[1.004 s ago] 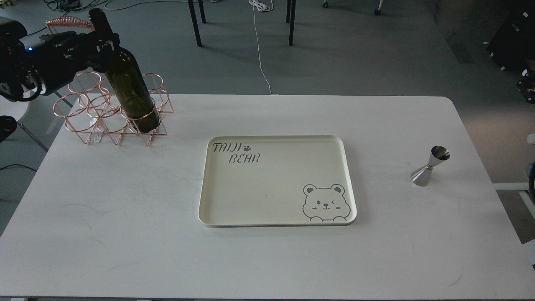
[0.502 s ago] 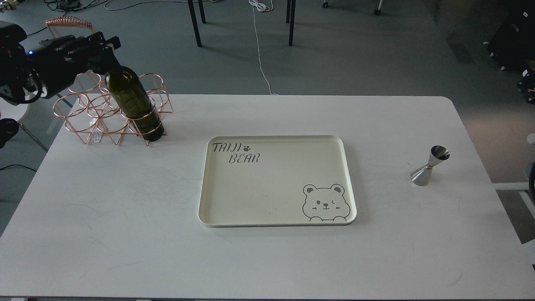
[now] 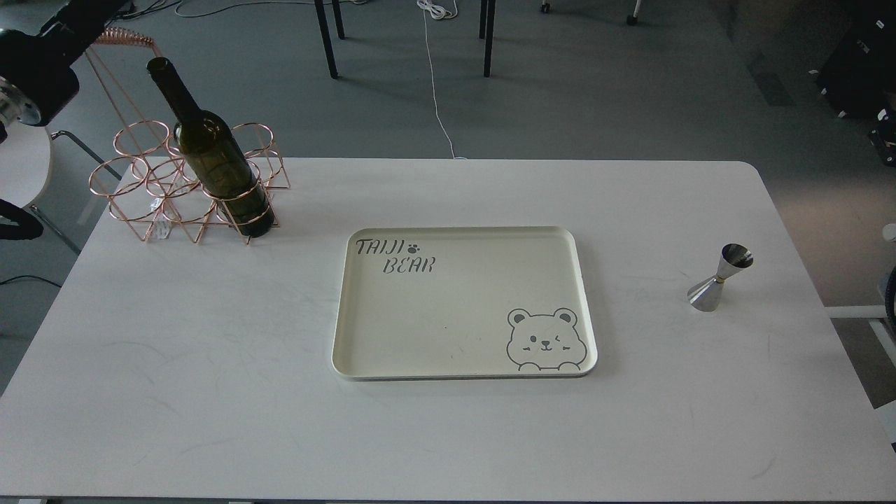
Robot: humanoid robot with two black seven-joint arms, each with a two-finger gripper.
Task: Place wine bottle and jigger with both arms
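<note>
The wine bottle [image 3: 215,159], dark olive-green, stands in the front right ring of a copper wire rack [image 3: 143,185] at the table's far left, with nothing holding it. My left arm [image 3: 42,59] is up at the top left corner, clear of the bottle's neck; its far end runs off the top edge, so the fingers are hidden. The silver jigger [image 3: 719,278] stands alone near the table's right edge. My right gripper is out of view.
A cream tray [image 3: 364,350] with a bear drawing lies at the middle of the white table [image 3: 210,392], with nothing in it. Chair legs and cables are on the floor beyond the far edge.
My left gripper has let go of the bottle's neck and pulled back up and to the left. The bottle has settled lower into the rack ring. The jigger has not moved.
</note>
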